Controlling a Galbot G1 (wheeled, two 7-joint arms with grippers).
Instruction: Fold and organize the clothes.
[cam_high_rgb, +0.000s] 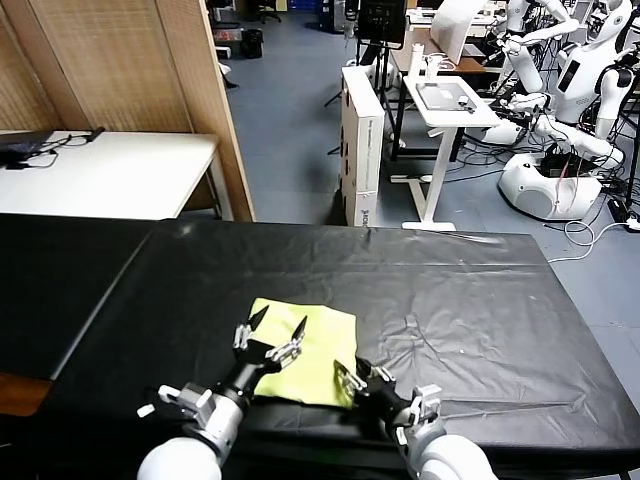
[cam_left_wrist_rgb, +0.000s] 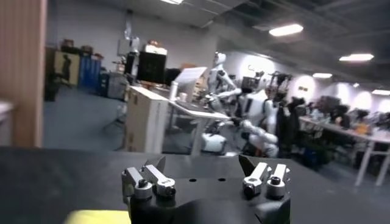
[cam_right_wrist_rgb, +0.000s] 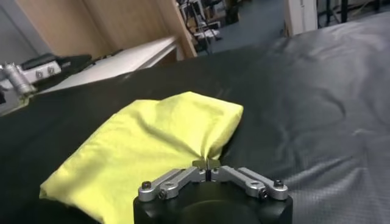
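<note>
The clothes are one lime yellow-green T-shirt (cam_high_rgb: 305, 345), folded into a small bundle on the black table (cam_high_rgb: 450, 300) near its front edge. My right gripper (cam_high_rgb: 350, 378) is at the bundle's near right corner, and in the right wrist view it (cam_right_wrist_rgb: 207, 163) is closing on a fold of the shirt (cam_right_wrist_rgb: 146, 146). My left gripper (cam_high_rgb: 271, 334) hovers open over the bundle's left side with nothing between its fingers. In the left wrist view it (cam_left_wrist_rgb: 204, 165) stands wide apart, and only a sliver of the shirt (cam_left_wrist_rgb: 97, 217) shows.
The black cloth covers the whole table and is wrinkled to the right (cam_high_rgb: 480, 330). Behind it stand a white table (cam_high_rgb: 110, 175), a wooden partition (cam_high_rgb: 200, 90), a tall cardboard box (cam_high_rgb: 362, 140), a white desk (cam_high_rgb: 450, 100) and other robots (cam_high_rgb: 570, 100).
</note>
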